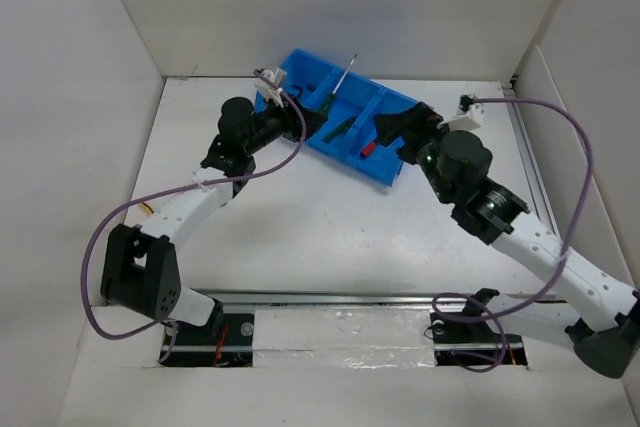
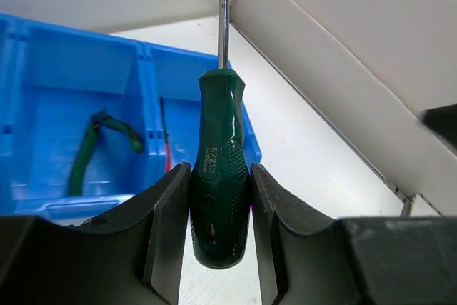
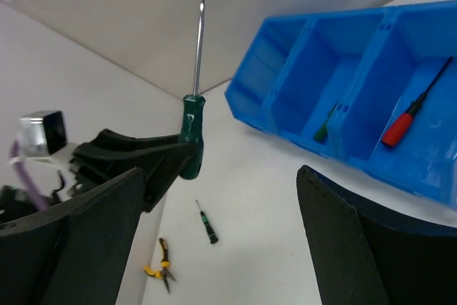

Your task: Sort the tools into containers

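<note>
Left wrist view: left claw (image 2: pixel 220 176) clamps green screwdriver (image 2: pixel 219 155), tip cut off; right claw (image 3: pixel 221 173) gapes wide.

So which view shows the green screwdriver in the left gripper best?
Left wrist: the green screwdriver fills the frame, clamped in the left gripper. Right wrist shows it whole but smaller; top external shows little beyond its thin shaft.

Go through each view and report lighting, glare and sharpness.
Top external: even, diffuse light, soft shadows under the arms, glints on the shiny tape strip. Left wrist: green screwdriver sharp, its printed number legible, a bright streak down the shaft. Right wrist: right claw nearly featureless black in the foreground; blue bin crisp and evenly lit.
</note>
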Robot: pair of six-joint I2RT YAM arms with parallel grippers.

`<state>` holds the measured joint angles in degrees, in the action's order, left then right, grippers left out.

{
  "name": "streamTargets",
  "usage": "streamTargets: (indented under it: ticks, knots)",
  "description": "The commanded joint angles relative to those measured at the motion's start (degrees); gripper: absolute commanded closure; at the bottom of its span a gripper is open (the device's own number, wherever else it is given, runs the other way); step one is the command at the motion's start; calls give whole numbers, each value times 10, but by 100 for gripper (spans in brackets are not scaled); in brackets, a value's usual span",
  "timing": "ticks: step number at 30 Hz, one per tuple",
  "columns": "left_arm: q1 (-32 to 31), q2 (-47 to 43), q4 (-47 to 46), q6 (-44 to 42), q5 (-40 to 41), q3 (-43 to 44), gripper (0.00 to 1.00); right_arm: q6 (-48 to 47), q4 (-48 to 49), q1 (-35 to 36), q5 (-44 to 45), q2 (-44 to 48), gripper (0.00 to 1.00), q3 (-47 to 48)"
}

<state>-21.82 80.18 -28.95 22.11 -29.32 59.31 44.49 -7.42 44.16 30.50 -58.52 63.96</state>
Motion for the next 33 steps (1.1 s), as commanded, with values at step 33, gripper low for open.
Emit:
streamTargets:
  ticks: [33]
  knots:
    - [-158, 418, 23, -19, 120, 321, 100, -35, 157, -312, -277, 115, 9, -189]
